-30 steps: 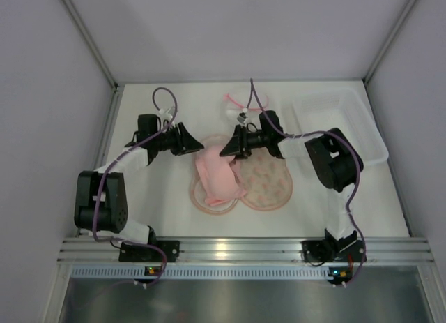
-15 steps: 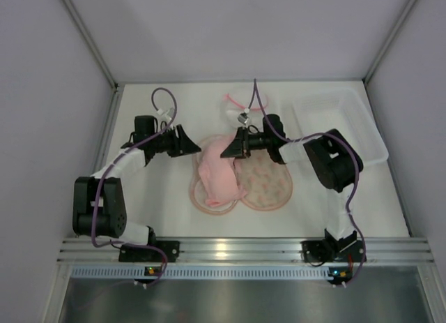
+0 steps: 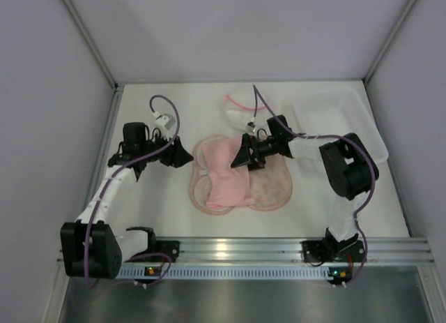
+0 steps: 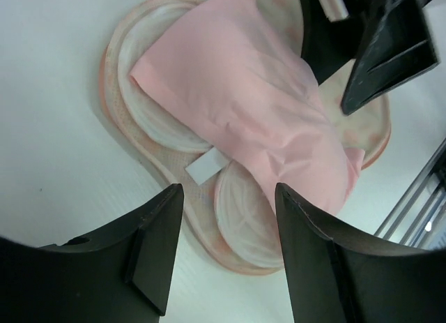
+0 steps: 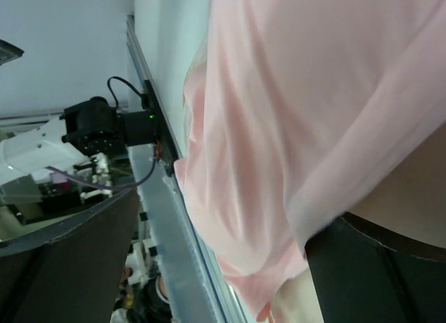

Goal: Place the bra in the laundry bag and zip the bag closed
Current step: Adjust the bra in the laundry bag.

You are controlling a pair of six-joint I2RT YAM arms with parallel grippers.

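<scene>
The laundry bag (image 3: 273, 187) lies open and flat at the table's middle, its pale mesh lining (image 4: 240, 222) facing up. The salmon-pink bra (image 3: 226, 178) is spread across the bag's left half and centre, and reaches over the printed half. My right gripper (image 3: 244, 155) stands open right above the bra's right edge. In the right wrist view the bra (image 5: 300, 114) fills the space between the wide-apart fingers and drapes against the right finger (image 5: 376, 274). My left gripper (image 3: 182, 155) hovers open just left of the bag, nothing between its fingers (image 4: 157, 246).
A white mesh round pouch with a pink rim (image 3: 240, 107) lies behind the bag. A clear plastic tray (image 3: 341, 121) sits at the back right. The metal rail (image 3: 230, 250) runs along the near edge, and grey walls close in both sides.
My right gripper has opened and let go of the bra, which now lies flatter across the bag. My left arm has drawn back to the left and its jaws stand wider.
</scene>
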